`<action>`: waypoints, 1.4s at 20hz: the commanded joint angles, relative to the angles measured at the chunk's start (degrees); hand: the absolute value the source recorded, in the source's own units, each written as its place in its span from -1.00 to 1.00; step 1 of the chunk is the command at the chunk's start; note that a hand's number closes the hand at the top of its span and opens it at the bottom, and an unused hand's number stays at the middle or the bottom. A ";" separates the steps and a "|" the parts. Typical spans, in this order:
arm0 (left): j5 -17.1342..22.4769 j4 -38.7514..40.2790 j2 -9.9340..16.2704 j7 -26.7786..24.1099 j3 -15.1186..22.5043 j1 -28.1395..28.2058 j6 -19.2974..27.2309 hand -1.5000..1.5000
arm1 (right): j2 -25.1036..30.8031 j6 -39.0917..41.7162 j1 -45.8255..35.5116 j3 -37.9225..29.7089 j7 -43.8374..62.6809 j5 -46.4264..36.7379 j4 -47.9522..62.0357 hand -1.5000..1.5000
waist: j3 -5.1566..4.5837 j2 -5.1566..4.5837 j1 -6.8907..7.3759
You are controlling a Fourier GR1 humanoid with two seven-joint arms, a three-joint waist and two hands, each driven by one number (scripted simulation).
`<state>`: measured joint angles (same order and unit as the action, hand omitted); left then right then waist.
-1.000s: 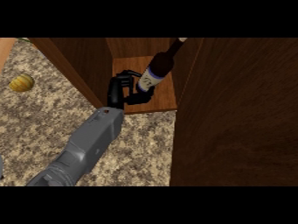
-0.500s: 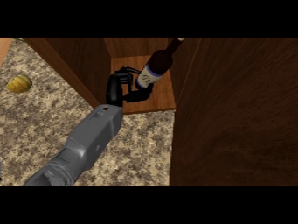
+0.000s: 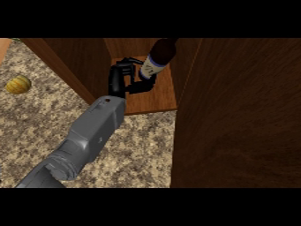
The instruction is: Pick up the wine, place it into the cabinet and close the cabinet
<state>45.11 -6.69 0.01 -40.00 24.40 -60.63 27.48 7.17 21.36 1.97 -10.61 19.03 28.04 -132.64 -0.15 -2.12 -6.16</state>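
Gripping the wine (image 3: 155,64) with the left robot hand (image 3: 122,76), black fingers (image 3: 143,84) curling round the lower part of the bottle. Holding the wine inside the open cabinet (image 3: 244,114), just to the right of the robot hand and tilting with its dark neck pointing up and away beyond the fingers. Hovering or resting over the cabinet's wooden shelf (image 3: 158,99), just below and right of the robot hand; cannot tell whether the bottle's base is touching it. Lying well off to the left of the robot hand, on the speckled table (image 3: 29,128): a small yellow round thing (image 3: 18,84). Stretching back from the robot hand toward the lower left, the grey forearm (image 3: 91,132).
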 commanded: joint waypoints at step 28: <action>-4.54 6.69 4.34 7.06 1.38 -8.60 6.92 -1.00 | 1.01 1.33 -1.09 -1.28 -0.91 1.72 1.17 -1.00 | 0.09 -0.74 -0.80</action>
<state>41.59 -0.12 3.23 -35.45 24.99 -68.98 34.07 8.24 22.50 0.87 -11.69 18.42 29.29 -131.55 -0.07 -2.75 -6.90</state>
